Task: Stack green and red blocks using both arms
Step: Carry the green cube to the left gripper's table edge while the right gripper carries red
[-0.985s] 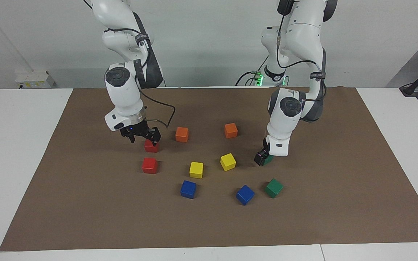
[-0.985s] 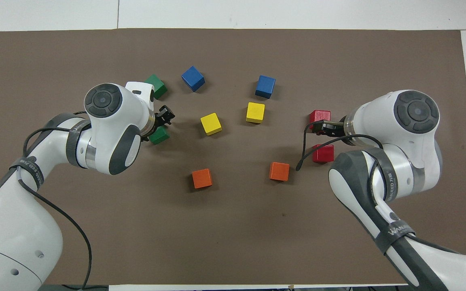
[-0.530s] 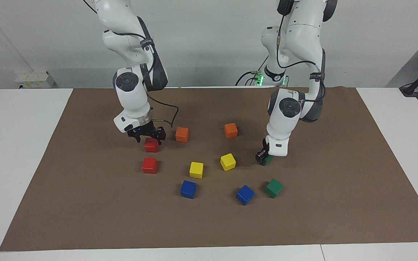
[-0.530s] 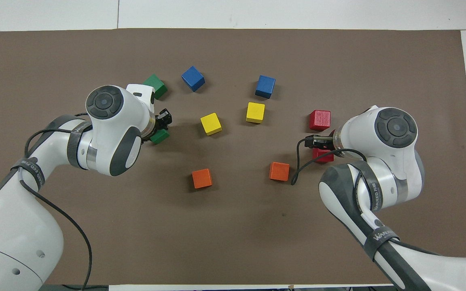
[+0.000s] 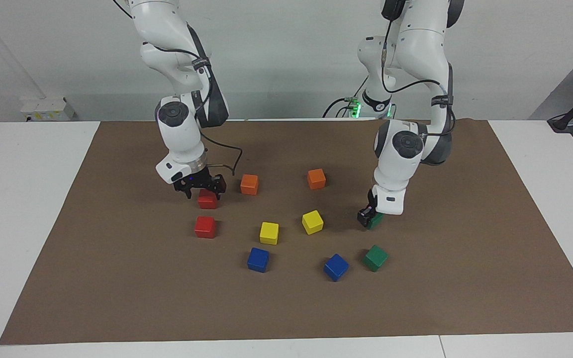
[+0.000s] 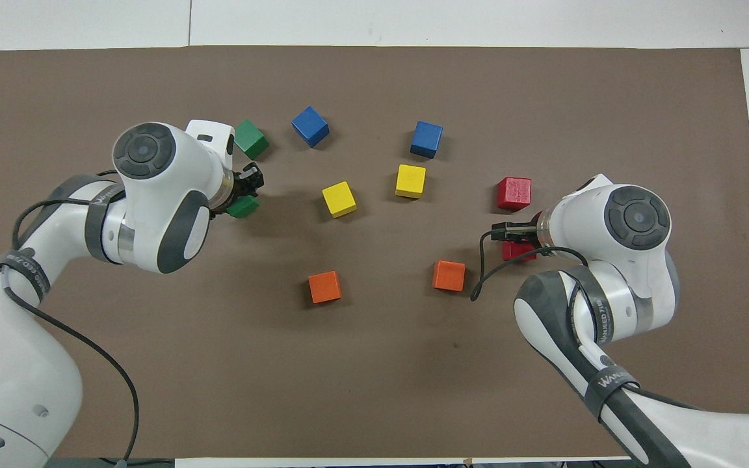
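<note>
- Green block (image 5: pixel 376 219) is being gripped by the left gripper (image 5: pixel 367 217), whose fingers are being held clenched on it low over the brown mat (image 5: pixel 465 248); whether it is being lifted clear of the mat cannot be told
- Second green block (image 5: pixel 375 257) is lying just ahead of that gripper, farther from the robots and free on the mat; judged as the base that the held block is being carried toward
- Red block (image 5: pixel 207 200) is sitting directly under the right gripper (image 5: pixel 199 189), whose fingers are being held wide, released, with nothing grasped; the tips are being kept at the block's top, and contact cannot be told
- Second red block (image 5: pixel 205 226) is lying just ahead of that gripper, farther from the robots, apart from the first
- Coming move is being judged to turn on one relation: each base block is lying straight out from its own gripper, away from the robots, so each arm is the nearer one for its colour; the cubes are offering no long axis
</note>
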{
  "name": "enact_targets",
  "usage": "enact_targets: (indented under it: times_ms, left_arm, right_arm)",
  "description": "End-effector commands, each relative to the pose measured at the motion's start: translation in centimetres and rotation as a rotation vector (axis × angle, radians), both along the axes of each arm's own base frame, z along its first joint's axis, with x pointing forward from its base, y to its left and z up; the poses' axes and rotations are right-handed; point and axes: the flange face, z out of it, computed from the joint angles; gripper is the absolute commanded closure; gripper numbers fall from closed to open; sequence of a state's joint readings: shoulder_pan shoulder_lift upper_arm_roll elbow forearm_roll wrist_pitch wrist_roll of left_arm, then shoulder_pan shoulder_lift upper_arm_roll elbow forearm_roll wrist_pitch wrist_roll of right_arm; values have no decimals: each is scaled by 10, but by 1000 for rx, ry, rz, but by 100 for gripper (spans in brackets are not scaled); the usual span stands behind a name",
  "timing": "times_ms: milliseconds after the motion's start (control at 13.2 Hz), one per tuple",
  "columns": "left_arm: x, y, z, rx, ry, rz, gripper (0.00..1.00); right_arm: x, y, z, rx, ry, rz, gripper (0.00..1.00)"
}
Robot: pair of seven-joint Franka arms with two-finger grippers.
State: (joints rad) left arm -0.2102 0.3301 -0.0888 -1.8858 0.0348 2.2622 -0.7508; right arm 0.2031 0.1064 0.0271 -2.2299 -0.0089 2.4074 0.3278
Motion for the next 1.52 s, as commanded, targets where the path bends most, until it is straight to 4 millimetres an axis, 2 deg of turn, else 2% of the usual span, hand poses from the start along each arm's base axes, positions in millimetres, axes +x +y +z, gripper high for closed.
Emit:
enact_targets:
  times_ms: [0,303,379,530,606,682,758,833,909,1061,1136,1288,1364,1439]
  left_arm:
    - [8,86,34,38,12,-221,100]
    - [14,224,36,52,1,-385,100]
    - [10,251,34,54,-1,-392,100]
    - [0,284,18,66,-27,-418,100]
    - [-3,291,6,71,-43,-421,100]
    - [-5,297,-4,78,-64,-423,100]
    - [-6,297,-17,78,-67,-426,100]
    - [-5,298,-26,79,-75,-425,100]
    - [-5,298,-29,79,-79,-425,100]
    - [-4,297,-34,76,-73,-428,100]
    - [-4,297,-36,75,-71,-428,100]
    - [-4,296,-42,72,-67,-439,100]
    - [-3,294,-43,74,-70,-454,100]
    - [-3,294,-43,78,-75,-471,7]
  right_arm:
    - [-1,-4,-10,14,-26,13,0]
    - [-3,-4,-21,16,-31,13,0]
    - [-4,-3,-21,16,-30,11,0]
    - [-7,0,-25,15,-21,11,0]
    - [-9,0,-25,14,-20,13,1]
    - [-9,-1,-25,13,-18,11,17]
    - [-9,0,-26,13,-15,13,44]
    - [-9,-1,-25,12,-12,13,77]
    - [-8,0,-24,12,-11,13,100]
    - [0,-4,-14,11,-7,7,100]
    - [13,-11,5,5,12,0,100]
    - [42,-45,53,-5,43,45,100]
    - [54,-73,71,-7,33,71,100]
    - [59,-97,79,-10,17,92,100]
